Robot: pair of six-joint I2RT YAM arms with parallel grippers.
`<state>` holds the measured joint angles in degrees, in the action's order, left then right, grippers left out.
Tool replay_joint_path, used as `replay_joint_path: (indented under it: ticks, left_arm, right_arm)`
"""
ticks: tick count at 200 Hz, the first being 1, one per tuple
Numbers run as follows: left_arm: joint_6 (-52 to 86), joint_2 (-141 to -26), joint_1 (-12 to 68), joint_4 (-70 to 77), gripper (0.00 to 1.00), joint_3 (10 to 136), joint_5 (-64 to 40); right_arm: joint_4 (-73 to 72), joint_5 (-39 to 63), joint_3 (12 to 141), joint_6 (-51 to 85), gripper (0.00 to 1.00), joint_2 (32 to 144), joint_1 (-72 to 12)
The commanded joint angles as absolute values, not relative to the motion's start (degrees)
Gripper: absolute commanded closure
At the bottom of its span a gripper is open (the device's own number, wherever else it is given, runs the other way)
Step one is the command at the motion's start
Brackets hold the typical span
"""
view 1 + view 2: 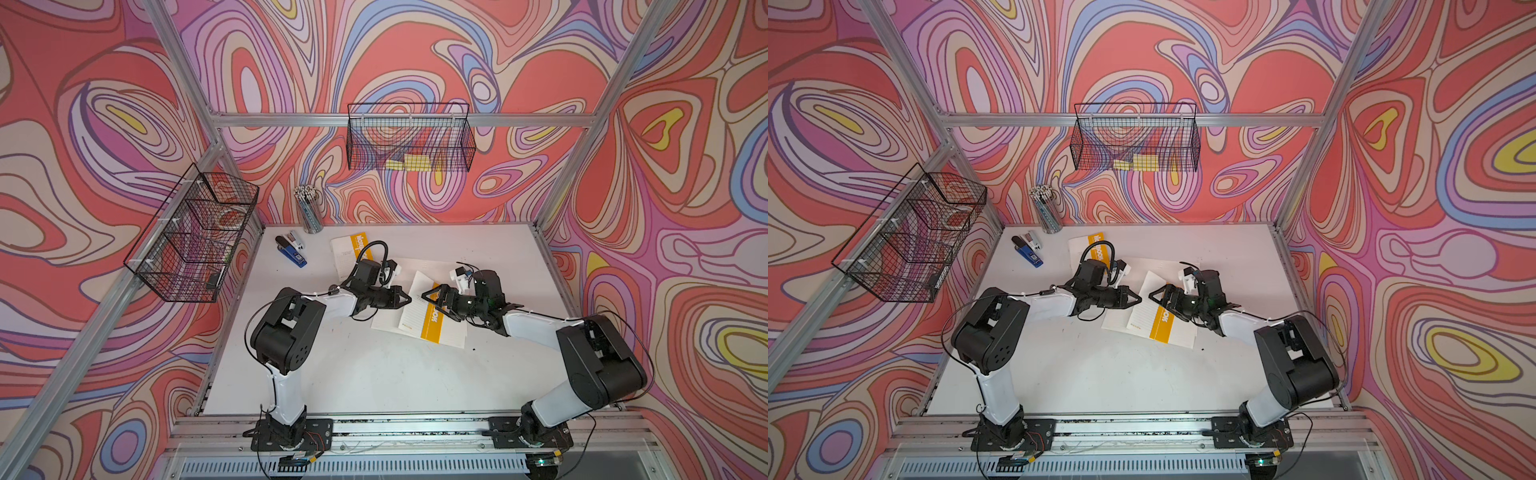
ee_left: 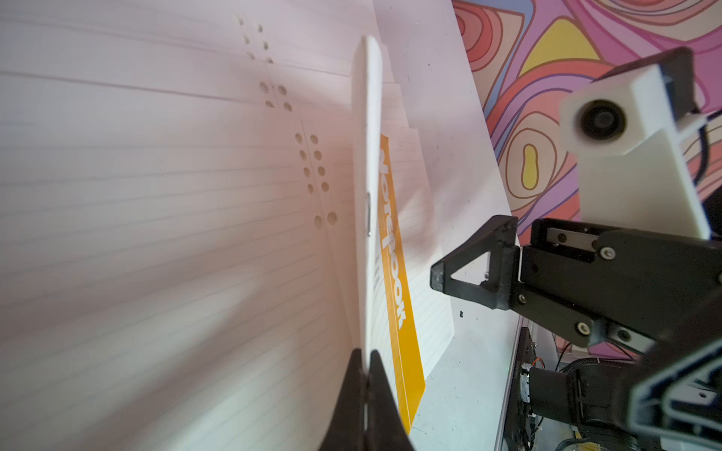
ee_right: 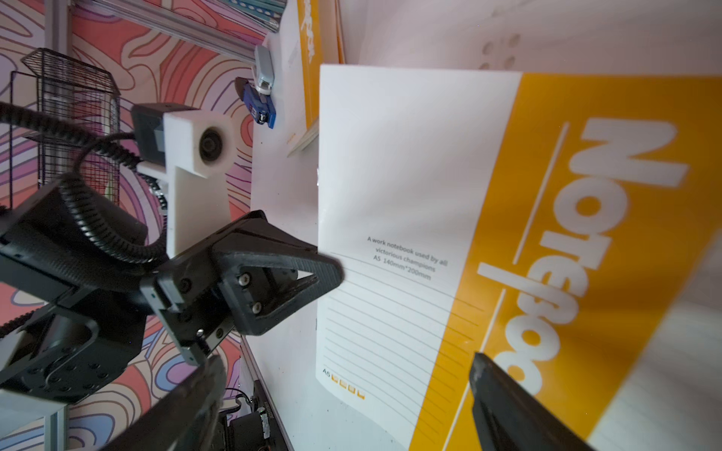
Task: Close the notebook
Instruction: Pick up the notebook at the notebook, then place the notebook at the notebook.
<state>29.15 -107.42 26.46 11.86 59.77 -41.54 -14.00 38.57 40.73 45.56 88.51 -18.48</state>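
On the table (image 1: 374, 374), the notebook (image 1: 432, 328) lies open, a smaller notebook pinched by the left gripper (image 2: 365, 363). The right gripper (image 3: 344, 359) is spread, empty

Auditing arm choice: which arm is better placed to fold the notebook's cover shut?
Right. The left pincer is shut on the edge of a separate, smaller notebook; the right pincer is open beside it, holding nothing.

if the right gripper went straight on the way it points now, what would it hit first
The raised smaller notebook's cover, on its yellow-striped outer face. The left gripper pinches that smaller notebook's edge just beyond, so it may come next; depth is unclear.
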Motion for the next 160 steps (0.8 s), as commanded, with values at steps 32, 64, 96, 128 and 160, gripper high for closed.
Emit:
replay_joint_path:
  ticks: [32, 64, 96, 128, 160]
  left_arm:
    - [30.68, -101.72, 17.85, 8.84, 1.00, 62.90, -43.39]
    - [31.81, -101.91, 12.38, 5.44, 1.00, 68.38, -46.52]
    - [32.33, -104.47, 7.97, 0.01, 1.00, 76.02, -47.54]
    - [38.94, -108.39, 3.54, 2.49, 1.00, 80.32, -50.41]
    - [43.15, -112.01, 1.00, 4.04, 1.00, 83.02, -52.55]
  right_arm:
    - [-8.81, 38.10, 41.85, 42.29, 0.02, 84.53, -18.89]
    - [-9.83, 38.24, 40.53, 42.84, 0.02, 84.59, -18.90]
    - [-10.03, 38.19, 40.05, 43.07, 0.02, 84.18, -18.86]
    - [-9.32, 37.76, 39.78, 43.04, 0.02, 82.99, -18.87]
    - [-8.97, 37.18, 38.92, 43.20, 0.02, 81.25, -18.86]
